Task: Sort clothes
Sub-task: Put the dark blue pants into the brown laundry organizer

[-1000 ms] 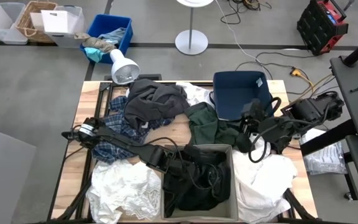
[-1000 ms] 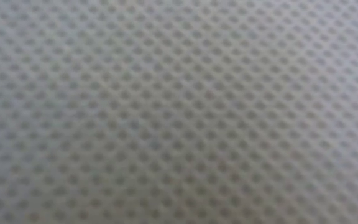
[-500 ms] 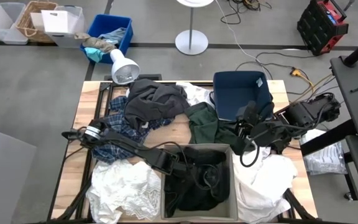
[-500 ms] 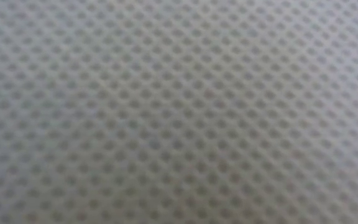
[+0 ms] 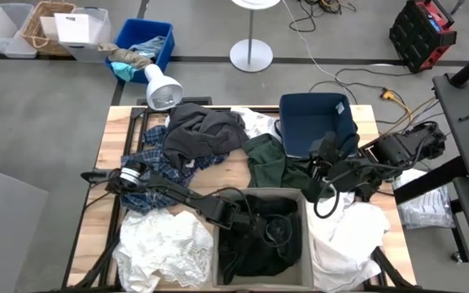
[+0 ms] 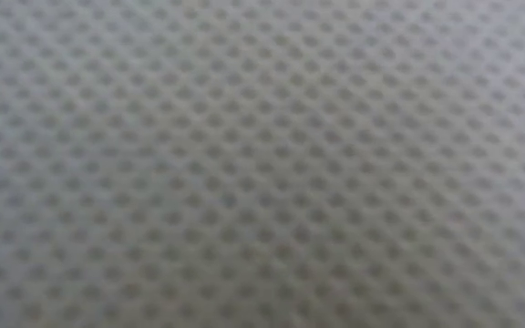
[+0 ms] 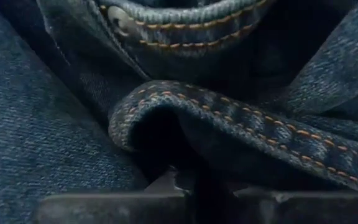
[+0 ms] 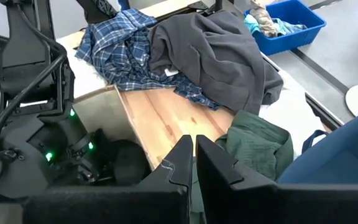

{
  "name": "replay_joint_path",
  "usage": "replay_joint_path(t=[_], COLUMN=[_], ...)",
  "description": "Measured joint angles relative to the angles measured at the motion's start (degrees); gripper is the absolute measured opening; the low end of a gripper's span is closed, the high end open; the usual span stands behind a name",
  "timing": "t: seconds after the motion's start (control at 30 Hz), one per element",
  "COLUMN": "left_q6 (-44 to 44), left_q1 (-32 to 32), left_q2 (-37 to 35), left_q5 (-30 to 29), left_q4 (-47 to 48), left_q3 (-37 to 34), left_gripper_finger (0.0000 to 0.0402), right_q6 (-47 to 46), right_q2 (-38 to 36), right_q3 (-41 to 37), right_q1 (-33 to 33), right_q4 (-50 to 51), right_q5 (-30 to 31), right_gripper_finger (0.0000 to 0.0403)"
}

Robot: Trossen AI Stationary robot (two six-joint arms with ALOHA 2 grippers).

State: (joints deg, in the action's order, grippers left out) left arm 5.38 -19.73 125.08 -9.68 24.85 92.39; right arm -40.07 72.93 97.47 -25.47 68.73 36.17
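The left gripper (image 5: 259, 232), fingers pressed together, is buried in dark denim (image 7: 55, 124) inside the grey bin (image 5: 304, 244) at the bench's near edge. The right gripper (image 8: 194, 163), empty, fingers pressed together, hangs beside the dark green garment (image 5: 269, 163). Next, withdrawal and another pick are called for.

Both arms are matt black, built of boxy jointed links with rounded housings at the joints. The left arm (image 5: 169, 194) carries a pale silver ring near its outer end and thin black cables looping loosely off its links. The right arm (image 5: 365, 167) is bulkier where it meets its base, with a black cable curling into a loop beside it. In the right wrist view, the right pincer (image 8: 194, 163) shows two flat, dark, wedge-shaped fingers (image 8: 180, 163) with slightly scuffed edges. The other arm's housing there shows small green lights (image 8: 50, 155) and bundled black cables.
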Motion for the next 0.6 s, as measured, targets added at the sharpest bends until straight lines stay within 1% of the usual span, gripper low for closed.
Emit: replay_joint_path(t=[0.1, 0.27, 0.47, 0.6], left_q6=[-0.35, -0.56, -0.12, 1.72], left_q1=[0.01, 0.08, 0.11, 0.14], left_q2=[-1.38, -3.05, -3.59, -3.72], left_q5=[0.25, 0.58, 0.50, 0.20], left_q4=[1.21, 7.40, 19.20, 25.11], left_q3=[1.01, 4.64, 13.02, 19.37], left_gripper_finger=[0.0000, 0.0000, 0.0000, 0.0000], right_q6=[-0.02, -0.02, -0.05, -1.08], right_q2=[0.00, 0.00, 0.00, -0.07], right_q3=[0.00, 0.00, 0.00, 0.00], right_q1=[0.00, 0.00, 0.00, 0.02], right_q4=[0.01, 0.00, -0.23, -0.16], right_q5=[-0.01, -0.01, -0.05, -0.05], right_gripper_finger=[0.0012, 0.0012, 0.0012, 0.0012])
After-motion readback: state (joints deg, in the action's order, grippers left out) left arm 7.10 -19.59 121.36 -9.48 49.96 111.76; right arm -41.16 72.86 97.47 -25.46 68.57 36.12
